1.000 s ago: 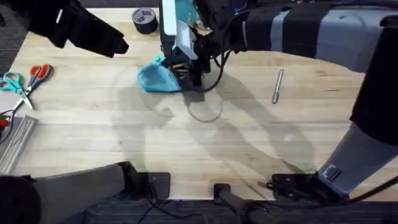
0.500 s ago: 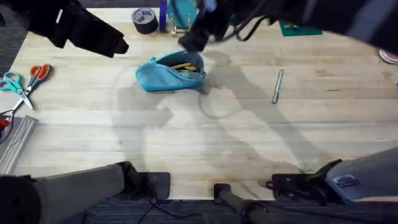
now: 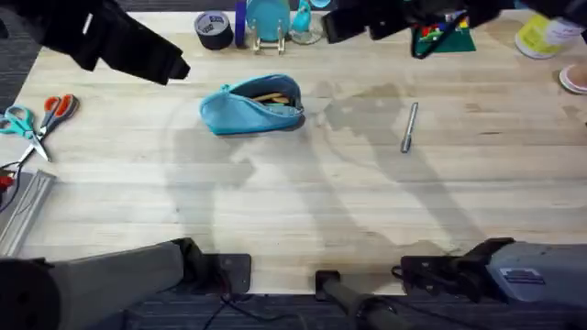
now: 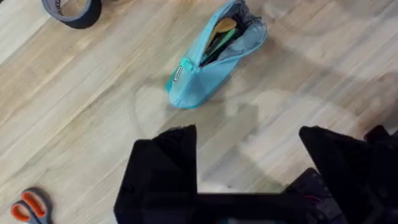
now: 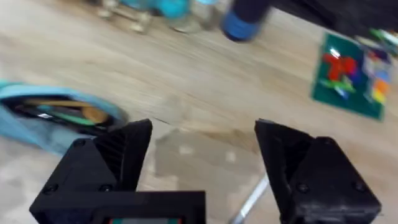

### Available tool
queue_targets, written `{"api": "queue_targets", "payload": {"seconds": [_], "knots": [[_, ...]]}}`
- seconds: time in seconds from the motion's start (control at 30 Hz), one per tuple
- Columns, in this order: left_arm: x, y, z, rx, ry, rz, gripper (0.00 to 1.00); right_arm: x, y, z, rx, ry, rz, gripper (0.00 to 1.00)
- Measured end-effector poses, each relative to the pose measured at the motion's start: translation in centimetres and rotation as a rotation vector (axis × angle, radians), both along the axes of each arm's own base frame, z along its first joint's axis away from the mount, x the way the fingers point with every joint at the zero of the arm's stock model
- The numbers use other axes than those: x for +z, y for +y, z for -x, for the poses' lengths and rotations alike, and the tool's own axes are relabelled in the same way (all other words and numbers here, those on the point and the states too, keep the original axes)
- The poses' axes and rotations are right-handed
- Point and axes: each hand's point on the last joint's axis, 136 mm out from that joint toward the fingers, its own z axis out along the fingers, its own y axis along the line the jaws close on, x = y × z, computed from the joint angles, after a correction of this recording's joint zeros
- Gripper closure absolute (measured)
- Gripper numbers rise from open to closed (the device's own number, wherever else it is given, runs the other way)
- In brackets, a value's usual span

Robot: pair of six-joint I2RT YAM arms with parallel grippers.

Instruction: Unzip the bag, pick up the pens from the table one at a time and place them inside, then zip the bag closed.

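Table (image 3: 303, 211): bag (image 3: 250, 105) lying unzipped mid-back, items visible inside. Silver pen (image 3: 409, 126) well to its right, on the wood. Left gripper (image 4: 249, 168) and right gripper (image 5: 202, 171) both spread wide, empty.

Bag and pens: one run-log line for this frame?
bag: unzipped, on table | silver pen: on table, right of bag | left tool: open, empty | right tool: open, empty
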Motion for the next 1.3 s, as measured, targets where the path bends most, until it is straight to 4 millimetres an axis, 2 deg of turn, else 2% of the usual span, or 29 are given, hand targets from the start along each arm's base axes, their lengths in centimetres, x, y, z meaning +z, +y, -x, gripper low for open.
{"api": "queue_targets", "payload": {"seconds": [0.17, 0.3, 0.47, 0.63, 0.67, 0.77, 1.13, 1.3], "knots": [[0.0, 0.0, 0.0, 0.0, 0.0, 0.0, 0.006, -0.1, -4.2, 1.9, -0.215, 0.039, 0.052, 0.004], [0.0, 0.0, 0.0, 0.0, 0.0, 0.0, 0.006, -0.4, -6.3, 3.7, -0.328, 0.08, 0.071, 0.005], [0.0, 0.0, 0.0, 0.0, 0.0, 0.0, 0.006, -0.9, -8.1, 5.9, -0.418, 0.137, 0.082, 0.004], [0.0, 0.0, 0.0, 0.0, 0.0, 0.0, 0.006, -1.3, -8.9, 7.2, -0.457, 0.178, 0.095, 0.004], [0.0, 0.0, 0.0, 0.0, 0.0, 0.0, 0.006, -1.9, -9.6, 8.3, -0.47, 0.222, 0.126, 0.004], [0.0, 0.0, 0.0, 0.0, 0.0, 0.0, 0.006, -2.2, -10.3, 9.0, -0.524, 0.25, 0.121, 0.005], [0.0, 0.0, 0.0, 0.0, 0.0, 0.0, 0.006, -2.8, -15.4, 8.8, -0.811, 0.297, -0.034, 0.005], [0.0, 0.0, 0.0, 0.0, 0.0, 0.0, 0.006, -3.6, -15.9, 7.8, -0.837, 0.296, -0.096, 0.005]]}}
